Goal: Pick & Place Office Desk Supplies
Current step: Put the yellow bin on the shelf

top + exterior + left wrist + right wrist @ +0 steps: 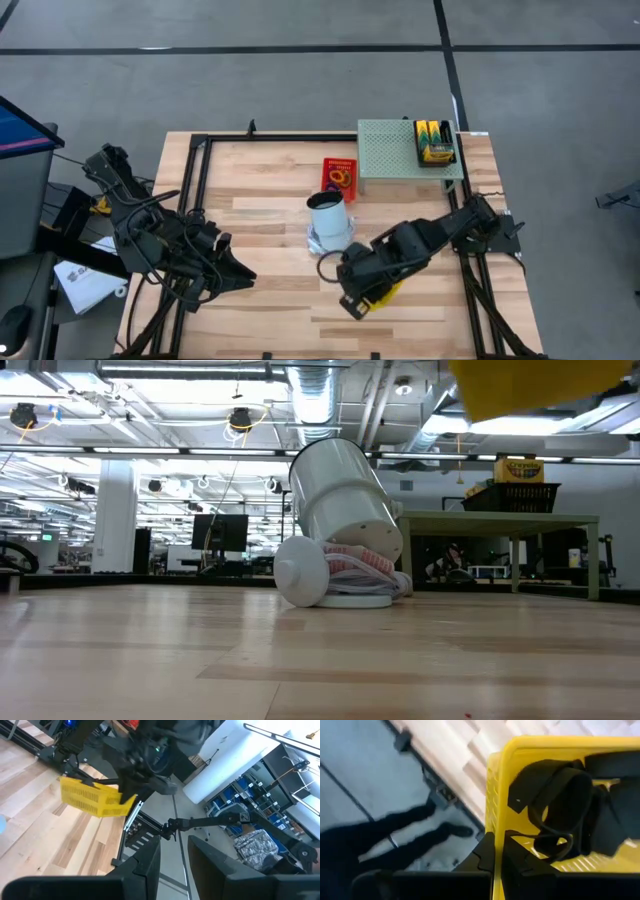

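Observation:
A yellow mesh basket (pixel 385 291) hangs lifted in my right gripper (pixel 352 297), over the near middle of the table. In the right wrist view the basket (pixel 560 750) holds black binder clips (pixel 560 805). It shows at the top of the low view (pixel 540 385) and, tilted, in the left wrist view (pixel 92 797). Yellow-green crayon boxes (pixel 434 140) sit in a black tray on a green perforated stand (pixel 400 150). A red box with rubber-band rings (pixel 340 177) lies beside the stand. My left gripper (pixel 243 275) waits open at the table's left. My right gripper (pixel 498 857) is shut on the basket's side wall at its rim (pixel 495 820). One finger (pixel 485 852) stands outside the wall and the other inside. The basket is lifted clear of the table and tilted, with the binder clips still lying in it.
A white cup (pixel 328 213) leans tipped at mid-table; in the low view the cup (pixel 345 495) rests on a white lid (pixel 300 572) and a striped heap. A cable loop on my right gripper hangs just in front of it. Black frame rails (pixel 190 180) run along the table's sides.

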Motion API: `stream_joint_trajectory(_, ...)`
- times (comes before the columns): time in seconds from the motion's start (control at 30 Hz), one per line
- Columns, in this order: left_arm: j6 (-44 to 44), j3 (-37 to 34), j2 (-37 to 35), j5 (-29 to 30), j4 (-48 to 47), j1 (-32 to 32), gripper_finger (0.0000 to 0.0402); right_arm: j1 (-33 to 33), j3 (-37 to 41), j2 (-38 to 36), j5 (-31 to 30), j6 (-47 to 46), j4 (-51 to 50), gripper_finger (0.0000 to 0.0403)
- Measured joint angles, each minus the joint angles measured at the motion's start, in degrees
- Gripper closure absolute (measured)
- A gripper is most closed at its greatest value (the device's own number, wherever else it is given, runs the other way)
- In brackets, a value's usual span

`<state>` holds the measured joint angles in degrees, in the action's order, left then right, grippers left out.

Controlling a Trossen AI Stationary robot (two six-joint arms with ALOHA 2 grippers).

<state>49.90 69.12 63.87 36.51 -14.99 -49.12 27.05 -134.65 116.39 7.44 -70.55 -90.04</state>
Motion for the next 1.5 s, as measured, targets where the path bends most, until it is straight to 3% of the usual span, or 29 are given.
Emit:
stream_joint_trajectory(0.43,1.52,0.00,0.01,2.80,0.07,0.02,0.0308,9.55,0.00,0.60,0.02,13.30,0.02,0.0400)
stream_joint_trajectory(0.83,4.06,-0.02,1.09,7.36,0.12,0.44,0.0308,18.20,0.00,0.60,-6.98,29.17,0.02,0.0400)
stream_joint_trajectory(1.07,5.89,-0.02,1.84,8.30,0.16,1.70,0.0308,16.60,0.00,0.27,-7.93,37.61,0.02,0.0400)
stream_joint_trajectory(1.5,8.74,-0.02,4.89,8.72,-0.02,4.77,0.0308,7.16,-0.28,-10.37,-19.75,52.23,0.02,0.0400)
